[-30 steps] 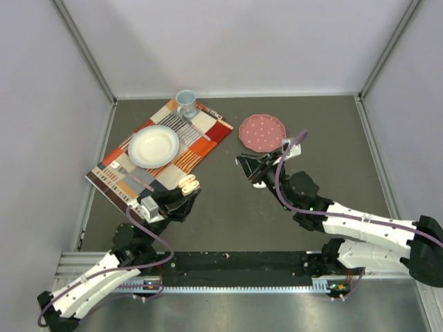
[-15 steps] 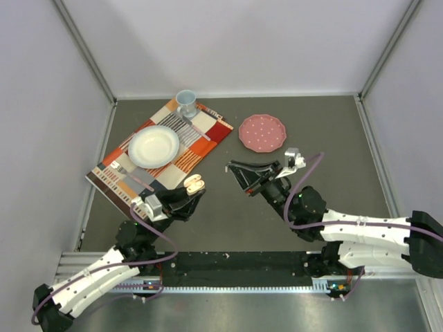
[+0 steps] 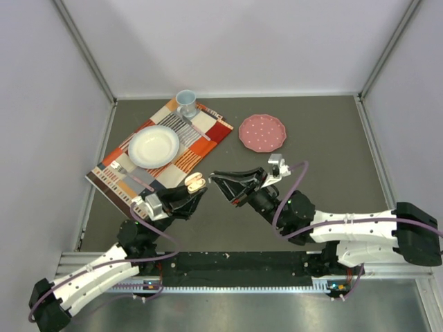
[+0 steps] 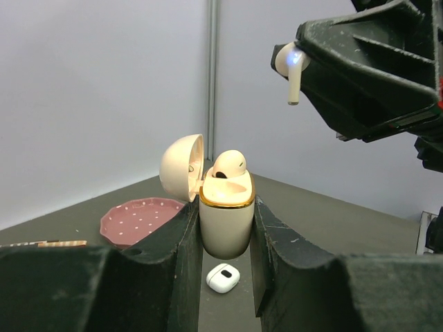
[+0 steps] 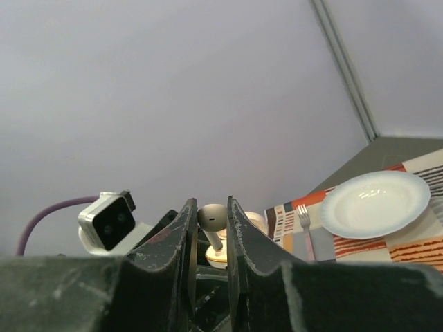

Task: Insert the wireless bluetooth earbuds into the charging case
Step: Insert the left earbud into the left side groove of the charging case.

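The left claw was clamped on the cream, gold-rimmed, egg-shaped charging case, lid hinged open, with one pale peach earbud seated in it. The right claw pinched a whitish stemmed earbud, stem roughly vertical, bud uppermost. This earbud lay just right of the case mouth and above it, not touching. Insertion would likely require leftward travel, then descent along the stem axis.

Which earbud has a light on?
The earbud pinched in the right hand, glowing blue; the other earbud sits unlit in the open case.
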`<state>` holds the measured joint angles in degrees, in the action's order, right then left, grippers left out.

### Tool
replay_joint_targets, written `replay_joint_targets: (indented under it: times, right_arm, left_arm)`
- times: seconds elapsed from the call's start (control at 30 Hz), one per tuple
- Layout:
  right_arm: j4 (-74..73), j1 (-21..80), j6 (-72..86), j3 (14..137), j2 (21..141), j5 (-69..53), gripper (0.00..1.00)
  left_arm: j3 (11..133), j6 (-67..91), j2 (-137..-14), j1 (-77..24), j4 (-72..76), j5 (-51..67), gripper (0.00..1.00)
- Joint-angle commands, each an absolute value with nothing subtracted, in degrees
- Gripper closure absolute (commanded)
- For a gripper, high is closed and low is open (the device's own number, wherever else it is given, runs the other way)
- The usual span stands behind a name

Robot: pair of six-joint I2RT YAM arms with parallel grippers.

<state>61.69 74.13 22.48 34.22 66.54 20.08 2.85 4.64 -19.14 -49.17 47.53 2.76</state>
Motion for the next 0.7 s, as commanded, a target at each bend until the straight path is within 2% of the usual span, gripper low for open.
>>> replay_joint_targets:
  times: [0.0,0.67]
  right_arm:
    - [65.04,76.37,20.74,38.67,68.55,17.93,1.0]
    - [59.94,77.34,21.53,45.18,75.76,12.66,1.0]
  left_arm:
    - [0.26,5.71,-20.48,-49.04,53.44,3.6,1.0]
    - [-1.56,4.13,-20.04,-49.04,55.72,5.89,1.0]
